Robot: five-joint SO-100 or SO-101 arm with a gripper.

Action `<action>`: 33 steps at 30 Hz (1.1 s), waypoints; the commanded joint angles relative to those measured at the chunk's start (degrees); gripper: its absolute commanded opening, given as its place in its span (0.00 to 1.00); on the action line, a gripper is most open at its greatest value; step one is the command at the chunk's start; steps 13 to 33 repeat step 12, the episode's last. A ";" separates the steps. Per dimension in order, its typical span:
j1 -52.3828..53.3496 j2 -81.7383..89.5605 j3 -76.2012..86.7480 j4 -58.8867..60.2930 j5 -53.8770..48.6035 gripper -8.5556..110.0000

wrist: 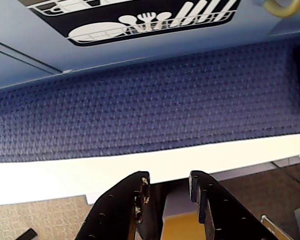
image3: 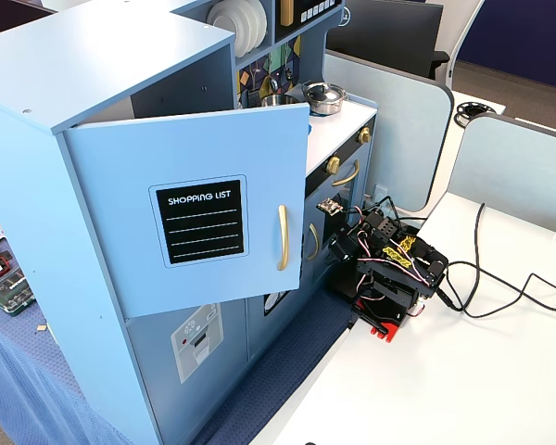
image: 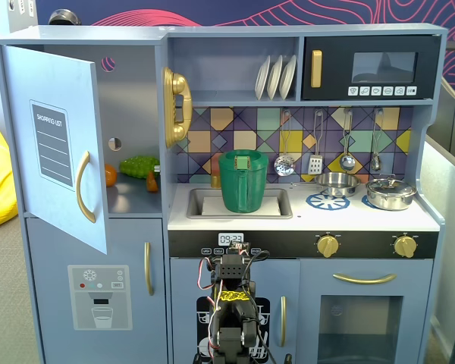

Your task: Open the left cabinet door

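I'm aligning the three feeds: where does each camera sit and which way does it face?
A fixed view: in front, facing the kitchen squarely; the folded arm shows low.
Wrist view: on the arm, looking down past the fingers at blue cloth.
A fixed view: high beside the kitchen, angled down; arm on the white table.
Both fixed views share the left cabinet door, ajar.

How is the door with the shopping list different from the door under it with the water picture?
The shopping list door is swung open; the water picture door is shut. The first wears a black list panel, the second a grey drink-machine picture. The open door's gold handle is curved, the shut door's too. Both are blue-grey.
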 commanded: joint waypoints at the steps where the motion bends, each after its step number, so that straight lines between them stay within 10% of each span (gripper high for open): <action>1: -1.23 -0.26 3.08 8.79 -1.32 0.08; 33: -3.08 -0.26 3.08 8.79 -0.70 0.08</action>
